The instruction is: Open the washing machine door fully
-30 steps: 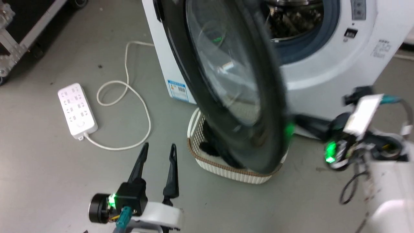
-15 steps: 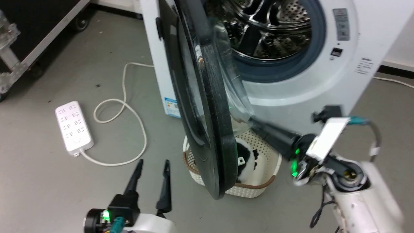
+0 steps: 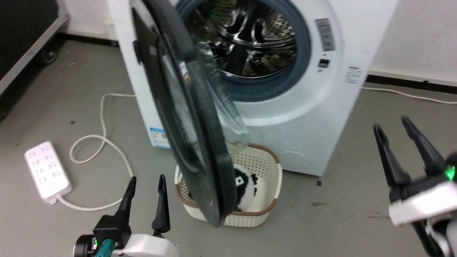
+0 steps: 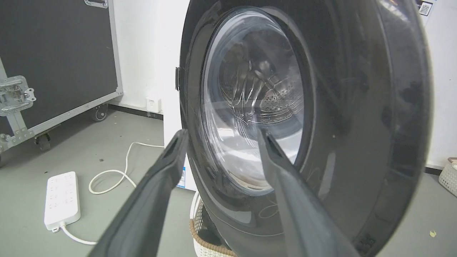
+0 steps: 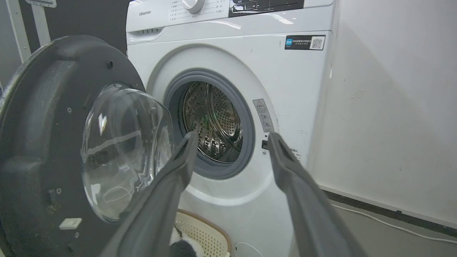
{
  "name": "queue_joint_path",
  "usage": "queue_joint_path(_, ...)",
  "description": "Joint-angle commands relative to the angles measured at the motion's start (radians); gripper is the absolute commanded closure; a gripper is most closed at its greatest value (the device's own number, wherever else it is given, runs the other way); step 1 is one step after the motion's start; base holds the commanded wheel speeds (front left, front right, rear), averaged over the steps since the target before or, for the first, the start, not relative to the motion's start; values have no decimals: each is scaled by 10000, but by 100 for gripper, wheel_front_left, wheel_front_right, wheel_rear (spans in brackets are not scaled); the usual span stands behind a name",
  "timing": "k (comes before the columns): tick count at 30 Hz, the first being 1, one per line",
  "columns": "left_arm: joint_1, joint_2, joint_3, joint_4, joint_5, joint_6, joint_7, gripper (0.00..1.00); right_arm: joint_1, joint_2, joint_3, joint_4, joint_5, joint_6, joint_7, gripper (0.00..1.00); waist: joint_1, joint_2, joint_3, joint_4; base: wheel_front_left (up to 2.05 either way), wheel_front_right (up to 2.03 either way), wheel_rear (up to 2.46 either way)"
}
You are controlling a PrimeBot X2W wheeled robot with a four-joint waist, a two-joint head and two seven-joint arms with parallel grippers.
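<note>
Now the washing machine door [image 3: 189, 142] is standing swung well out from the washing machine [image 3: 307, 117], hinged at the head view's left and turned nearly edge-on to the head camera, its bulging glass window facing the uncovered steel drum [image 3: 246, 39]. Its lower edge is hanging over the cream basket [image 3: 266, 171] on the floor just in front of the machine. Half a second ago the right gripper [image 3: 391, 123] was reaching in against the door's inner side below the glass. It is now sitting well apart from the door at the lower right, fingers pointing up, spread and gripping nothing. The whole head view has shifted too, so the camera has moved. The left gripper [image 3: 147, 177] is hovering at the lower left as before, near the door's outer face but not touching it, its fingers parted and empty. Counting outward, one door, one machine and two baskets are showing, the basket under the door holding a black-and-white soft thing [image 3: 246, 185]. Two grippers are showing with two dark fingers each. One white power strip [image 3: 46, 175] is lying with its looping cable [image 3: 103, 142], a second cable [image 3: 410, 94] is running along the wall, and one black case [image 3: 28, 32] is standing at the far left.
</note>
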Motion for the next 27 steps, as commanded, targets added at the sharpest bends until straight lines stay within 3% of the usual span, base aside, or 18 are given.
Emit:
queue_joint_path(1,185,14,93,-12,5,-82,-55,0,561,196,-255,127,-869,10,-545,0,1,0,-130,-268,0,0,0)
queue_joint_path(5,342,14,150,11,-23,-187,-55,0,1645,1134,-1214,173,-2767,10,-1064,0,1,0,-176,-510,0,0,0)
queue_joint_path(6,342,14,150,11,-23,-187,-55,0,1645,1134,-1214,173,-2767,10,-1064,0,1,0,-176,-510,0,0,0)
queue_joint_path(9,408,14,134,46,248,-301,-55,0,2597,2100,-1721,-49,-4124,10,-1172,0,1,0,-142,-745,0,0,0)
queue_joint_path(10,408,14,134,46,248,-301,-55,0,2597,2100,-1721,-49,-4124,10,-1172,0,1,0,-142,-745,0,0,0)
queue_joint_path(12,511,14,144,88,416,-317,-55,0,3010,2719,-1788,-98,-4447,10,-1190,0,1,0,-117,-923,0,0,0)
queue_joint_path(20,594,15,41,529,1015,-346,-55,0,3293,3155,-1643,-149,-4601,10,-1195,0,1,0,-64,-1111,0,0,0)
queue_joint_path(21,578,15,41,548,1010,-324,-55,12,3259,3177,-1646,-160,-4573,10,-1195,0,1,0,-47,-1125,0,0,0)
queue_joint_path(22,558,15,42,567,1003,-314,-55,100,3224,3195,-1663,-175,-4538,10,-1196,0,1,0,-31,-1134,0,0,0)
queue_joint_path(27,475,15,25,676,1073,-409,-55,100,3098,3227,-1719,-228,-4441,10,-1196,0,1,0,24,-1162,0,0,0)
